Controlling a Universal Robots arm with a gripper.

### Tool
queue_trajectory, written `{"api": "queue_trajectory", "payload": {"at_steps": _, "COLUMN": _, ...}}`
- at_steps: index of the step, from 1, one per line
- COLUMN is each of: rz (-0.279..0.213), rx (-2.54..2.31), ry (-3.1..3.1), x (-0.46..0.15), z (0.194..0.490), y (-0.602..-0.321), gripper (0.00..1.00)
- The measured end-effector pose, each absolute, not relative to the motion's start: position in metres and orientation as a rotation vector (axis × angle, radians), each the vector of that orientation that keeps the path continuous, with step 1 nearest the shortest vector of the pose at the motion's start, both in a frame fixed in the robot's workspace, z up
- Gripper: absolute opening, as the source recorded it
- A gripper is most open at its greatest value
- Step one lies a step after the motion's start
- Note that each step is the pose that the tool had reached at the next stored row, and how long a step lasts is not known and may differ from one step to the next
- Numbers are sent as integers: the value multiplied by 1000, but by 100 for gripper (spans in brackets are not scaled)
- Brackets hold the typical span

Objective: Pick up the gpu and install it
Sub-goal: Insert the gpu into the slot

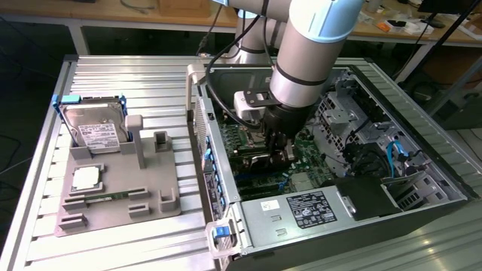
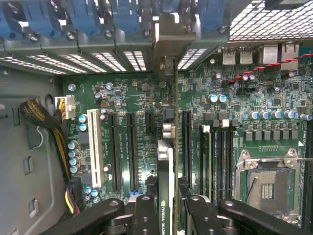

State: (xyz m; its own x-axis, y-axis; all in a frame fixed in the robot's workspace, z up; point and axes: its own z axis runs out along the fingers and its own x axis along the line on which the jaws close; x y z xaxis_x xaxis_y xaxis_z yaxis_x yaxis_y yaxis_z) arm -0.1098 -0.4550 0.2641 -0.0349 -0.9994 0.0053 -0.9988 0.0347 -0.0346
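gpu [image 2: 165, 171] is pinched edge-on between the jaws, one on each flat face, and hangs inside the open computer case [image 1: 421, 141]. It stands over the motherboard [image 2: 244, 98], in line with the black expansion slots [image 2: 131, 152], metal bracket end [image 2: 166, 39] toward the rear slot openings. I can't tell whether its edge connector has entered a slot. Handling, my read: light, stiff, thin board, smooth faces, so it could slip or twist in a narrow pinch. It's also fragile, so you want to hold the flat faces mid-length and keep off the connector edge and the components. Clearance is tight: white slot [image 2: 94, 152] and cable bundle [image 2: 41, 117] on one side, CPU socket [image 2: 266, 183] on the other, blue retention clips [image 2: 122, 14] over the bracket end. Power supply [image 1: 301, 212] fills the near end of the case. The case sits on a ribbed aluminium worktop [image 1: 135, 73]. Toward the exterior view's left, a grey fixture [image 1: 113, 209] carries the hard drive [image 1: 94, 127] and green memory stick [image 1: 101, 197]. Cluttered benches [image 1: 150, 8] stand behind.
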Motion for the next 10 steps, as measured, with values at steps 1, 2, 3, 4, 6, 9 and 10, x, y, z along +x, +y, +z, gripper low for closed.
{"api": "queue_trajectory", "payload": {"at_steps": 1, "rz": -45, "rx": -2168, "ry": 2245, "x": -110, "z": 264, "y": -455, "gripper": 27}}
{"api": "queue_trajectory", "payload": {"at_steps": 2, "rz": -45, "rx": -2168, "ry": 2245, "x": -110, "z": 264, "y": -455, "gripper": 27}}
{"api": "queue_trajectory", "payload": {"at_steps": 3, "rz": -45, "rx": -2168, "ry": 2245, "x": -110, "z": 265, "y": -455, "gripper": 27}}
{"api": "queue_trajectory", "payload": {"at_steps": 4, "rz": -45, "rx": -2168, "ry": 2245, "x": -110, "z": 265, "y": -455, "gripper": 27}}
{"api": "queue_trajectory", "payload": {"at_steps": 6, "rz": -44, "rx": -2168, "ry": 2245, "x": -110, "z": 265, "y": -455, "gripper": 27}}
{"api": "queue_trajectory", "payload": {"at_steps": 9, "rz": -44, "rx": -2168, "ry": 2245, "x": -110, "z": 265, "y": -455, "gripper": 27}}
{"api": "queue_trajectory", "payload": {"at_steps": 10, "rz": -44, "rx": -2168, "ry": 2245, "x": -110, "z": 265, "y": -455, "gripper": 27}}
